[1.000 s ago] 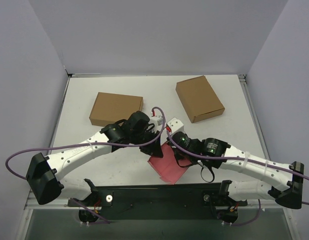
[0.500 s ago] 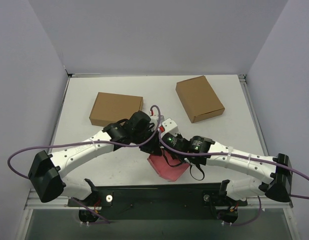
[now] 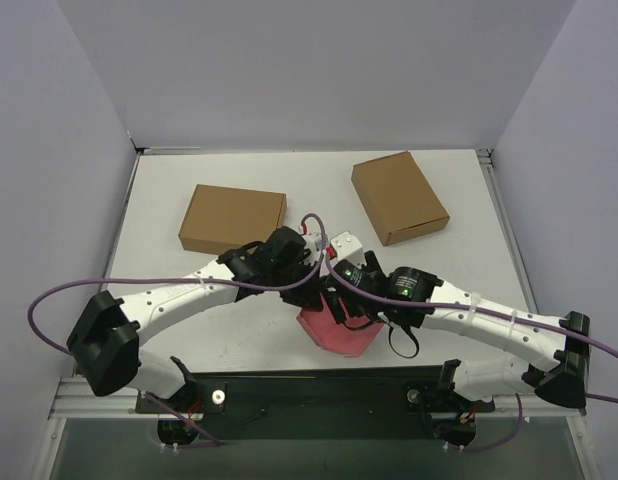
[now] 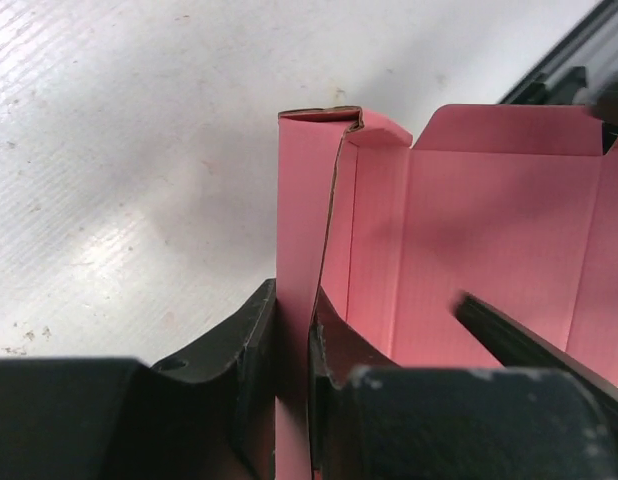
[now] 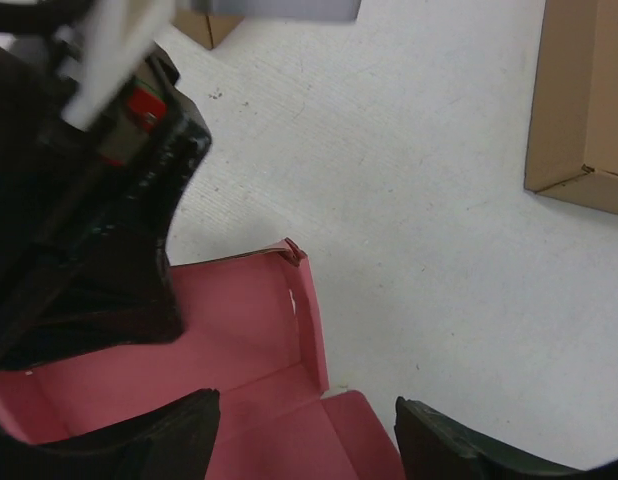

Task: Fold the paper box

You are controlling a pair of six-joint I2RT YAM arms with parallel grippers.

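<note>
The paper box (image 3: 341,336) is pink thin card, half raised, held up near the table's front edge between the two arms. In the left wrist view one upright side wall of the paper box (image 4: 489,230) is pinched in my left gripper (image 4: 294,312), whose black fingers (image 4: 247,345) press both faces of it. My left gripper (image 3: 307,293) sits at the box's far left corner. My right gripper (image 5: 304,440) is open above the box's inner floor (image 5: 239,340), holding nothing, close beside the left one (image 3: 341,300). A corner tab stands crumpled.
Two larger brown cardboard boxes lie flat farther back, one at the left (image 3: 232,217) and one at the right (image 3: 399,196); the right one's edge shows in the right wrist view (image 5: 584,100). The black mounting rail (image 3: 319,385) runs just in front of the box.
My right gripper has gone from shut to open and stayed over the box. The pink card still has raised walls. The left gripper kept its pinch.
</note>
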